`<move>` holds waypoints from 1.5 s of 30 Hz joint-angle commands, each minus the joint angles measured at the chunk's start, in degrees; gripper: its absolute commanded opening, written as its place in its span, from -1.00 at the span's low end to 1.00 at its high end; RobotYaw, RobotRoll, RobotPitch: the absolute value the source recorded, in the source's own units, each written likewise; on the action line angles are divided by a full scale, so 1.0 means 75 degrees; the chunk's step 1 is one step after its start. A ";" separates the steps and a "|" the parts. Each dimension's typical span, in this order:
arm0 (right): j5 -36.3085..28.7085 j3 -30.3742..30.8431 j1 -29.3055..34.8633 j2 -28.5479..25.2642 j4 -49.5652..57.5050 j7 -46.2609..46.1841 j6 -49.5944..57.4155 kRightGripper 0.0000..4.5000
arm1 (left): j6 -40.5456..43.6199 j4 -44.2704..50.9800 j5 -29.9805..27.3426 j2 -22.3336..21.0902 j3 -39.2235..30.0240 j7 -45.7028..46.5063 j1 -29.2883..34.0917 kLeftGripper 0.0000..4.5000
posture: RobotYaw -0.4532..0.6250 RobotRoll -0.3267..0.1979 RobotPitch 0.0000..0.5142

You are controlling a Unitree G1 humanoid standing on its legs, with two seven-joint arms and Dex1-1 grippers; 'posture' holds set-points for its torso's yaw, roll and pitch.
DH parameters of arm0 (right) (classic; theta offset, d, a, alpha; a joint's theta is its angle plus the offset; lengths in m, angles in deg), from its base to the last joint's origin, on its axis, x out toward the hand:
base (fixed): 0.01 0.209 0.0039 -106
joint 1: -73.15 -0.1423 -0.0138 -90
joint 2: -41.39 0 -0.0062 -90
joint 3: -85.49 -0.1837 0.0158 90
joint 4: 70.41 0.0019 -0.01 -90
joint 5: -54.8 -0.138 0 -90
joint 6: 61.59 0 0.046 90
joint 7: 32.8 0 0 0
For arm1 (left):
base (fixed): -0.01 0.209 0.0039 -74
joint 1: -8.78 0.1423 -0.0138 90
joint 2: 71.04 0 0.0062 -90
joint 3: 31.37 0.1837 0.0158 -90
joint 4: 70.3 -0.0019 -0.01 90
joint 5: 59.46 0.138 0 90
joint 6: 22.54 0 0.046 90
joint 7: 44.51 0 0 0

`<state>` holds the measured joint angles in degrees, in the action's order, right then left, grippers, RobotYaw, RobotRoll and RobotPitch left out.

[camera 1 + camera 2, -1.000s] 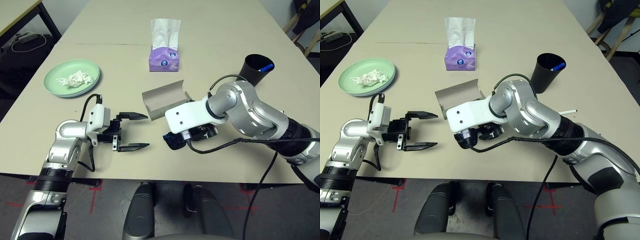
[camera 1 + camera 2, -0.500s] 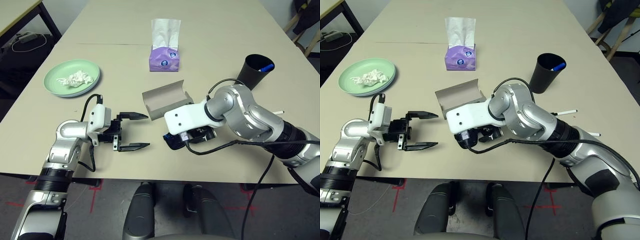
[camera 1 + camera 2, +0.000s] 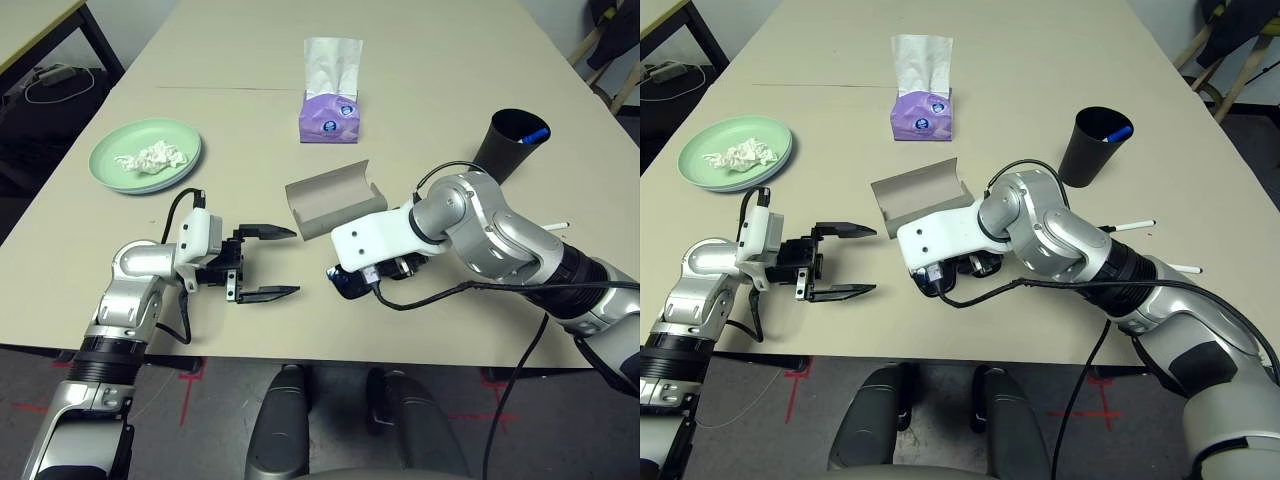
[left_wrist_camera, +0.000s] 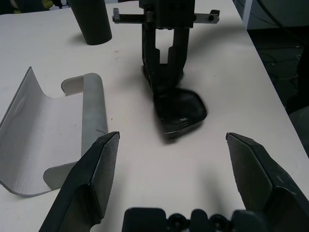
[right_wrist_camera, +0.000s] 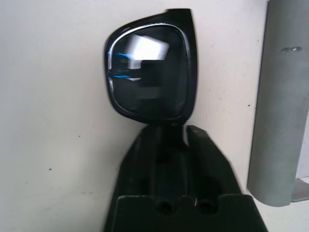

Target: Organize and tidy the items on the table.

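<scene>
Right gripper (image 5: 166,133) clamped on sunglasses (image 5: 150,72) at the bridge, left gripper (image 3: 272,262) spread empty; likely light, stiff, slippery, scratch-prone.

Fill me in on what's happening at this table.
The right gripper is shut on the black sunglasses, low over the table beside the open grey glasses case. The left gripper hangs open nearby, holding nothing. A tissue wad sits on the green plate.
</scene>
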<state>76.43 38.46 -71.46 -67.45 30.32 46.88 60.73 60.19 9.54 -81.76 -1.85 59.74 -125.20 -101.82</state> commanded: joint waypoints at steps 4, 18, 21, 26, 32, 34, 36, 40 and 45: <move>-0.0183 -0.0389 -0.0306 0.0032 0.0085 0.0221 -0.0163 -0.84 | -0.0097 -0.0084 0.0090 -0.0031 0.0090 -0.0063 0.0079 1.00 | 0.20 0.25 -0.38; -0.0001 -0.0963 -0.1459 0.0204 -0.1480 -0.0420 -0.1873 -0.84 | 0.0234 -0.0106 0.0046 0.0053 -0.0030 0.0438 0.0015 1.00 | 0.19 0.25 -0.39; 0.0340 -0.0913 -0.1476 0.0492 -0.2063 -0.0954 -0.2261 -0.84 | 0.0344 0.0045 0.0060 0.0055 -0.0060 0.0719 0.0092 1.00 | 0.20 0.25 -0.38; 0.0808 -0.0851 -0.1611 0.0984 -0.3123 -0.1577 -0.2822 -0.84 | 0.0138 0.0098 0.0177 -0.0007 -0.0066 0.0907 0.0125 1.00 | 0.20 0.25 -0.37; 0.1210 -0.0844 -0.1902 0.1459 -0.4229 -0.2079 -0.3525 -0.84 | 0.0191 0.0174 0.0250 -0.0025 -0.0033 0.1060 0.0096 1.00 | 0.22 0.25 -0.35; 0.1226 -0.0852 -0.1941 0.1566 -0.4469 -0.2122 -0.3813 -0.84 | 0.0223 0.0246 0.0248 -0.0026 -0.0027 0.1094 0.0126 1.00 | 0.22 0.25 -0.35; 0.1272 -0.0876 -0.1981 0.1636 -0.4608 -0.2103 -0.3959 -0.84 | 0.0227 0.0312 0.0252 -0.0032 -0.0022 0.1119 0.0180 1.00 | 0.23 0.25 -0.35; 0.1360 -0.0928 -0.2068 0.1778 -0.4788 -0.2131 -0.4141 -0.84 | 0.0252 0.0477 0.0243 -0.0035 0.0000 0.1181 0.0365 1.00 | 0.24 0.25 -0.37; 0.1379 -0.0950 -0.2076 0.1958 -0.4889 -0.2057 -0.4156 -0.84 | 0.0320 0.0598 0.0234 -0.0015 0.0012 0.1246 0.0430 1.00 | 0.25 0.25 -0.37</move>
<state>86.56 31.24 -86.29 -53.20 -5.95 31.10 29.96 62.34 12.53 -80.58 -1.72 59.27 -115.97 -99.44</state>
